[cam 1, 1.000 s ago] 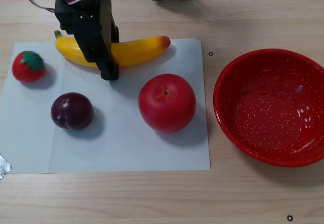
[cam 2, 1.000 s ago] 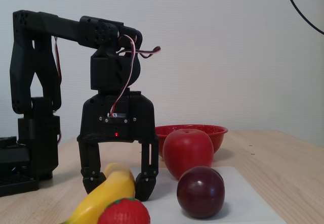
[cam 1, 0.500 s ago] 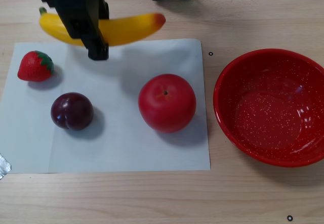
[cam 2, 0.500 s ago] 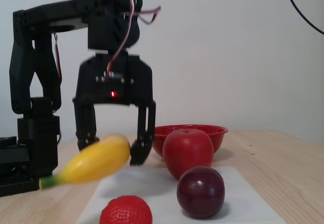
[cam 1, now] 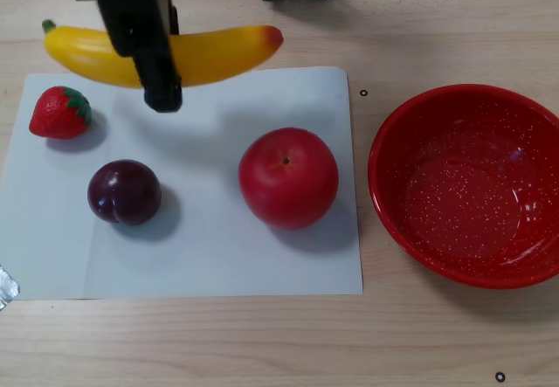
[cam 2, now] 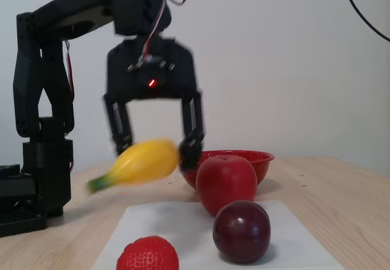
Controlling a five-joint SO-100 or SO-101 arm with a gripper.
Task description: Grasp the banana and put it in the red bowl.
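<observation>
The yellow banana (cam 1: 210, 53) hangs in the air above the back edge of the white paper, with my gripper (cam 1: 155, 72) shut on its middle. In the fixed view the banana (cam 2: 143, 162) is held between the two black fingers of the gripper (cam 2: 155, 154), its green stem end pointing down to the left. The wide red bowl (cam 1: 472, 186) with white speckles stands empty on the wood at the right of the other view; in the fixed view the red bowl (cam 2: 253, 158) shows behind the apple.
On the white paper (cam 1: 201, 256) sit a red apple (cam 1: 288, 177), a dark plum (cam 1: 124, 192) and a strawberry (cam 1: 58, 113). The arm's black base (cam 2: 30, 178) stands at the left of the fixed view.
The gripper has lifted the banana off the paper and raised it. The strawberry shifted slightly after the banana left. The other fruit and the bowl stayed put.
</observation>
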